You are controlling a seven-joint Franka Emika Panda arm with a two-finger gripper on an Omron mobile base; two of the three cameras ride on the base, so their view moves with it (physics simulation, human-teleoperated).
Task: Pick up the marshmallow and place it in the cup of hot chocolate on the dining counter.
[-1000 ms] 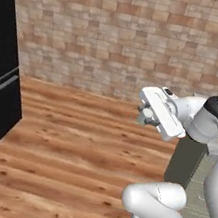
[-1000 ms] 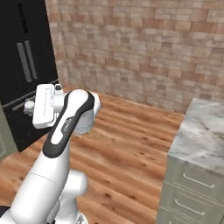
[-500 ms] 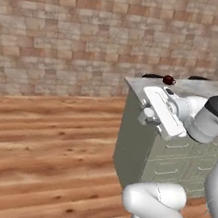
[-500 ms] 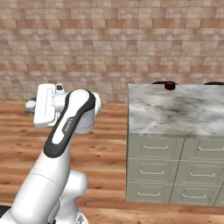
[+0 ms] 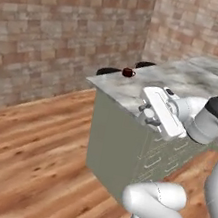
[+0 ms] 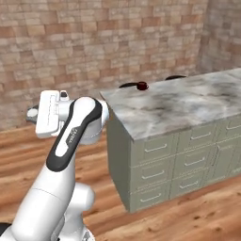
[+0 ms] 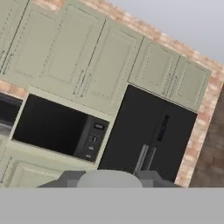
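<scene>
Rendered kitchen, seen from my remote station. The white arm is raised with its hand (image 7: pixel 107 180) well short of the desk (image 6: pixel 179 106) and well apart from the cup (image 6: pixel 141 85). In the hand cam, the two dark tips are drawn in close on a pale rounded lump, prob. the marshmallow (image 7: pixel 107 176), pinched between them; I can't make out its full shape. The desk is a long island w/ a grey-white veined marble top and a sage green base, drawers (image 6: pixel 155 148) on the side facing the right base cam. The cup, small and dark red-brown, stands near the desk's far corner, close to the edge. Two dark round seats (image 6: pixel 129 85) show just beyond that far edge. Brick wall (image 6: pixel 94 42) behind, wood floor (image 5: pixel 24 142) below. The hand cam, tilted, looks at a black fridge (image 7: pixel 151 135), a black microwave (image 7: pixel 57 127) beside it, and sage green cabinets (image 7: pixel 87 61) above both.
</scene>
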